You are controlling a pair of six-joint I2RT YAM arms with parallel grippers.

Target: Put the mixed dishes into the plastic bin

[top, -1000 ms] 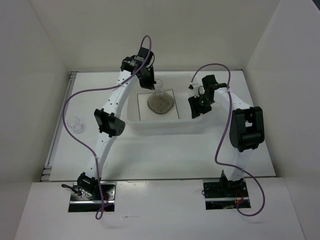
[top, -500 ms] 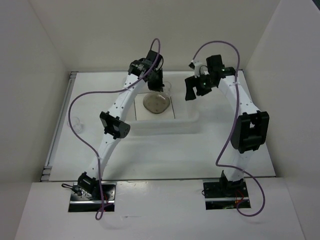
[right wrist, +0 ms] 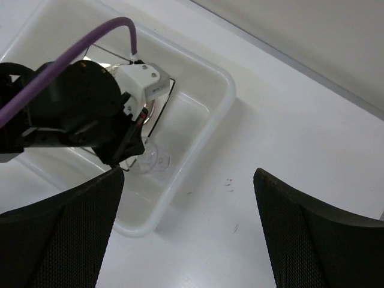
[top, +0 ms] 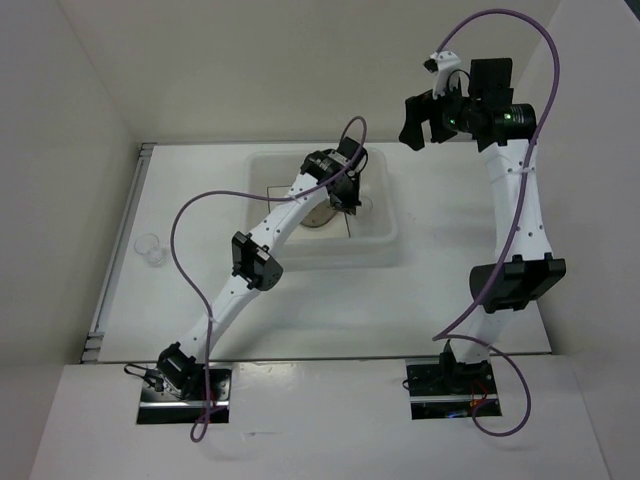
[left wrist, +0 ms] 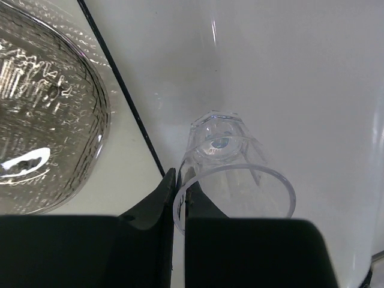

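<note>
Plastic bin (top: 392,235) at the far middle of the counter (top: 470,290), already holding the square plate (left wrist: 123,162) with a speckled dish (left wrist: 42,108) on it. Left jaws pinching the rim of a clear cup (left wrist: 231,174), carried in the last second from the plate's far edge to low inside the bin just right of the plate, so seemingly ready for release. Right jaws spread and empty, lifted away from the bin's right wall to high over the far right; second cup (top: 150,248) waiting well left of the bin, likely next.

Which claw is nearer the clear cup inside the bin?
Left. The left claw grips the clear cup in the plastic bin; the right claw hangs open, high to its right.
</note>
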